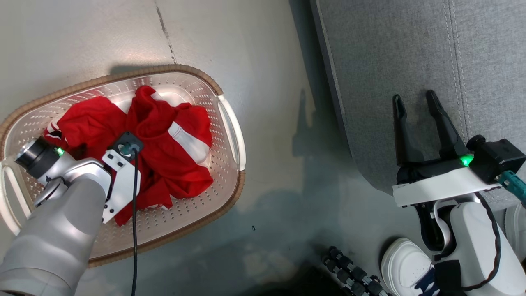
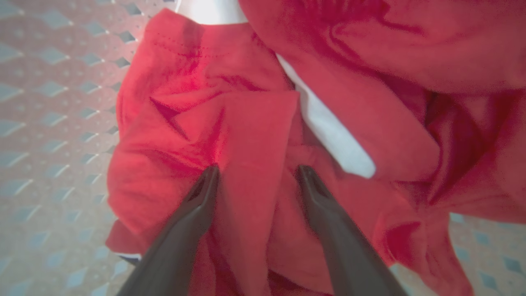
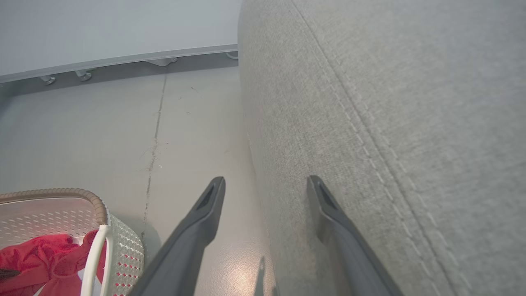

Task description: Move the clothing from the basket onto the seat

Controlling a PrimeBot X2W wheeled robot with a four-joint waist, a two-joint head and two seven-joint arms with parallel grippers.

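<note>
**Left jaws down on the laundry, right jaws spread at the seat.**

On my head view, the bright red fabric clothing with white bands (image 1: 172,139) lies heaped inside the oval cream-white perforated plastic basket (image 1: 224,164). The basket stands on the grey floor (image 1: 82,33) at 9 o'clock, and the large grey upholstered seat (image 1: 411,61) sits apart from it at 2 o'clock. My left jaws are spread, dark fingers (image 2: 193,218) against the red heap with a fold between them, unpinched. My right jaws are spread too, holding nothing, fingers (image 1: 444,123) over the seat's edge at 3 o'clock. A white shoe (image 1: 407,263) shows at 5 o'clock.
</note>
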